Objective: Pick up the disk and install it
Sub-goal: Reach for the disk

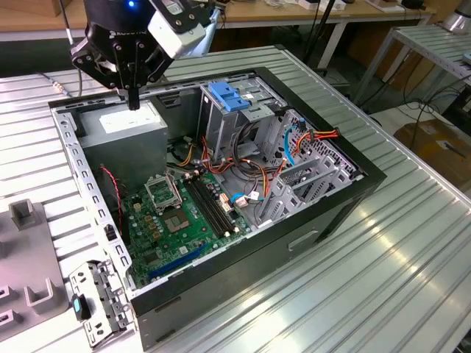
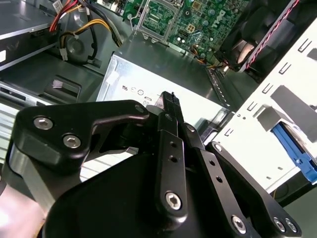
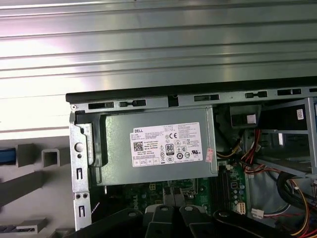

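The disk (image 2: 293,151) lies outside the computer case (image 1: 294,243), past its perforated rear wall (image 2: 257,144). What shows of it in both wrist views is a blue edge; in the first wrist view that blue strip (image 3: 6,156) sits just beside the grey fixture blocks (image 3: 25,154) on the desk (image 1: 383,257). How it rests there cannot be made out. The claw (image 1: 133,103) is well apart from the disk. It hangs over the case's corner, above the grey power supply (image 1: 125,121) with its white sticker, fingers pointing straight down. In the second wrist view the claw (image 2: 168,99) has its two fingertips pressed together into one narrow black bar with nothing between them, so it is closed and empty, and it is poised over the power supply's top face without clearly touching it. Inside the open case, the green motherboard (image 1: 184,213) lies flat on the floor of the chassis beside the power supply. Toward the exterior view's right stands the metal drive cage (image 1: 221,125), topped by a blue latch piece (image 1: 228,95), with orange, yellow and blue cables running around it. The case lies on its side on the ribbed metal desk, and several grey fixture blocks stand near the exterior view's left edge.
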Controlling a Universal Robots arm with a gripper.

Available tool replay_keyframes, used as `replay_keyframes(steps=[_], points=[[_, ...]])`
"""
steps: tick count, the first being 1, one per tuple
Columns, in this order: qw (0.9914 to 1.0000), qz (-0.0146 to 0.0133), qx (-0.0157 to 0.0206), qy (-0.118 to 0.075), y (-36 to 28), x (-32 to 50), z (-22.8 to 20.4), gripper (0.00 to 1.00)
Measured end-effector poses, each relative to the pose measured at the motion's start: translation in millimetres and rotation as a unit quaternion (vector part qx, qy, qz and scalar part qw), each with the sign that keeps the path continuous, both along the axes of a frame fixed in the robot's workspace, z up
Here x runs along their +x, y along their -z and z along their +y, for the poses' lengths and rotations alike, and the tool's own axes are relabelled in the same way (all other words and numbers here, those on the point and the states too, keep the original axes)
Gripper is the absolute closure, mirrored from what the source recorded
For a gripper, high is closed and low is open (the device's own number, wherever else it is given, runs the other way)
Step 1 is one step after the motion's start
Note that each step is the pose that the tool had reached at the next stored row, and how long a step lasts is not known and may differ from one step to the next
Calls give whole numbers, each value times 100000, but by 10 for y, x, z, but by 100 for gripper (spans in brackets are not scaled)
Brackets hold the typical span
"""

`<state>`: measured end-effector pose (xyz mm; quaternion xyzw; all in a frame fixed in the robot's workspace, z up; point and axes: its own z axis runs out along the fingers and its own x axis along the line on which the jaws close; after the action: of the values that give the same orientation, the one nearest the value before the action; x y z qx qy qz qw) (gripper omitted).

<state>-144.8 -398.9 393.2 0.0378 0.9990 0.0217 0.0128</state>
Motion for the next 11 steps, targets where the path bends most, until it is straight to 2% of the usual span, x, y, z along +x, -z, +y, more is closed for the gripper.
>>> replay_keyframes(steps=[11], points=[[100000, 1, 2, 2, 2, -88, 0, 89]])
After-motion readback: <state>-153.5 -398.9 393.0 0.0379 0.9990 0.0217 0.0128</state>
